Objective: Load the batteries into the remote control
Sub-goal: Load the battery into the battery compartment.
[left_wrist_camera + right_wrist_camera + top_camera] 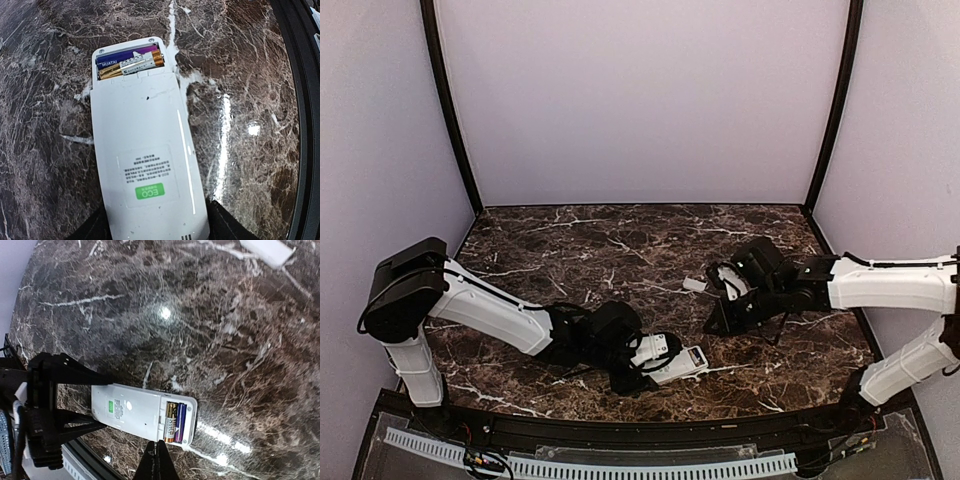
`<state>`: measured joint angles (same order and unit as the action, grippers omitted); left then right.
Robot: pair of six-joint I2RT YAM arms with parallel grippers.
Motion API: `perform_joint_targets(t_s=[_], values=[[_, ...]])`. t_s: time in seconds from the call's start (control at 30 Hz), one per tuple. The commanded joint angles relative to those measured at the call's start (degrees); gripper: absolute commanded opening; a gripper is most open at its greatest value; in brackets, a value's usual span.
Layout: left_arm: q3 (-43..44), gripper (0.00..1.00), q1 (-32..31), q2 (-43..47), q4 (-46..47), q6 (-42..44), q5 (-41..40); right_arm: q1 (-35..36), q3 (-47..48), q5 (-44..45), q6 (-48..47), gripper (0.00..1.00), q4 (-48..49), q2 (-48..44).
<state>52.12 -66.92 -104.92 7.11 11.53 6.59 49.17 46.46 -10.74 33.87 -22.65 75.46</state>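
Dark veined marble table (620, 240) under plain lilac walls (640, 100). Logged left arm (490, 315) stretched low along the near edge and right arm (890, 285) reaching in from the right side. Found remote control (142, 145) flat on the marble near the front edge, about centre, back upward, ECO sticker (150, 191) showing. Saw left gripper (160, 229) clamped across its lower end, one finger at either long side. Noted right gripper (157, 462) poised near the remote's free end, tips pinched together on nothing. Spotted small white piece (265, 250), probably the compartment cover, lying well apart on the table. Counted two batteries (131, 62) seated side by side in the uncovered compartment at that free end. Judged remote light, rigid, smooth-shelled and apt to slide on polished stone; best held across the long edges, clear of the compartment. Judged white piece thin and easily skated away; best taken by its edges.
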Motion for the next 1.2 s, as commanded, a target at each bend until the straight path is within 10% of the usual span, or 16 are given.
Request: perform_joint_targets(t_s=[0.0, 1.17], values=[[-1.23, 0.63, -0.63, -2.39, -8.69, 0.79, -0.84, 1.35, -0.45, -3.65, 3.79, 0.00, -0.24, 3.98], [-1.01, 0.62, -0.58, -2.87, -8.52, 0.62, -0.88, 2.10, 6.56, -5.42, -0.59, 0.00, -6.04, 17.21]])
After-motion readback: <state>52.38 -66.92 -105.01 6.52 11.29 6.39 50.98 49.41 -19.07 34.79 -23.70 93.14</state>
